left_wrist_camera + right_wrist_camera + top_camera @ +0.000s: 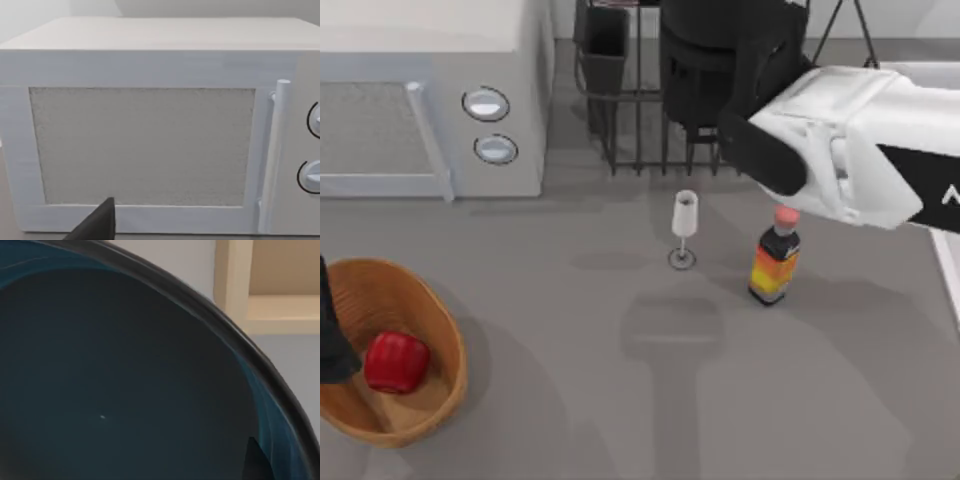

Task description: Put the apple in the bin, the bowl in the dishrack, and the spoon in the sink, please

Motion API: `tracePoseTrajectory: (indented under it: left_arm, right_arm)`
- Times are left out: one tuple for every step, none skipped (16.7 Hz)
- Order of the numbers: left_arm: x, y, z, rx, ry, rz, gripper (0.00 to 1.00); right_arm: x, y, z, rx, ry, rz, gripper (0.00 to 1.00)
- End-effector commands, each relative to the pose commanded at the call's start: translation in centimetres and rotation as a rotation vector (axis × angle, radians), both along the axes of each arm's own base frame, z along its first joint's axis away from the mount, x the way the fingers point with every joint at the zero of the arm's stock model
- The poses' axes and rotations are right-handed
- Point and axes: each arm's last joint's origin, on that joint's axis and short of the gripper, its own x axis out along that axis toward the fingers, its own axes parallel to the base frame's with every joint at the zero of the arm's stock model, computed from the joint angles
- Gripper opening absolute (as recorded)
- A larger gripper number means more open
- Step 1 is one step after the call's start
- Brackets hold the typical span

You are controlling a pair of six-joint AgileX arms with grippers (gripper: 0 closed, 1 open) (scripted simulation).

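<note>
1. The apple (396, 361) lies inside the bin (432, 404), at the counter's (620, 400) front left corner in the top view, resting on the bin's tan floor.

2. The left arm sits at the far left edge of the top view, a dark part of it overlapping the bin's left rim. Its wrist camera faces the microwave (150, 145) door; one dark fingertip of the left gripper (97, 224) pokes into that picture, and I cannot tell how far apart the jaws stand.

3. The right arm reaches in from the right of the top view, its white forearm ending over the dishrack (635, 120) at the back of the counter.

4. The bowl (720, 60) is seen as a dark round shape over the dishrack's right half, behind the arm's black wrist. In the right wrist view its blue glazed inside (120, 380) takes up nearly the whole picture, tilted, with the dark rim arcing across.

5. One dark fingertip of the right gripper (255, 462) shows against the inside of the bowl near its rim. Whether the jaws are clamped on the bowl cannot be told.

6. A small white stemmed glass (685, 225) stands upright on the counter just in front of the dishrack, and a sauce bottle (775, 258) with a pink cap stands near it to the right.
</note>
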Motion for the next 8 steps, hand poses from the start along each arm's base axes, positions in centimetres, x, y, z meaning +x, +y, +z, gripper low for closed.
tracePoseTrajectory:
  left_arm:
    - [0.0,0.0,0.0,0.000,0.000,0.000,1.00]
    - [0.0,0.0,0.0,0.000,0.000,0.000,1.00]
    - [0.0,0.0,0.0,0.000,0.000,0.000,1.00]
    - [0.0,0.0,0.0,0.000,0.000,0.000,1.00]
    - [0.0,0.0,0.0,0.000,0.000,0.000,1.00]
    - [0.0,0.0,0.0,0.000,0.000,0.000,1.00]
    - [0.0,0.0,0.0,0.000,0.000,0.000,1.00]
    - [0.0,0.0,0.0,0.000,0.000,0.000,1.00]
  right_arm:
    - [1.5,-0.4,-1.6,0.000,0.000,0.001,0.00]
    - [2.8,-0.9,-3.2,0.001,-0.001,0.002,0.00]
    - [4.0,-1.5,-4.6,0.001,-0.002,0.003,0.00]
    - [4.9,-2.0,-5.9,0.000,-0.001,0.004,0.00]
    - [5.6,-2.5,-6.9,-0.001,0.000,0.004,0.00]
    - [6.1,-2.8,-7.6,-0.001,0.000,0.005,0.00]
    - [6.4,-3.0,-7.9,-0.001,-0.001,0.005,0.00]
    - [6.4,-3.0,-8.0,-0.001,-0.001,0.005,0.00]
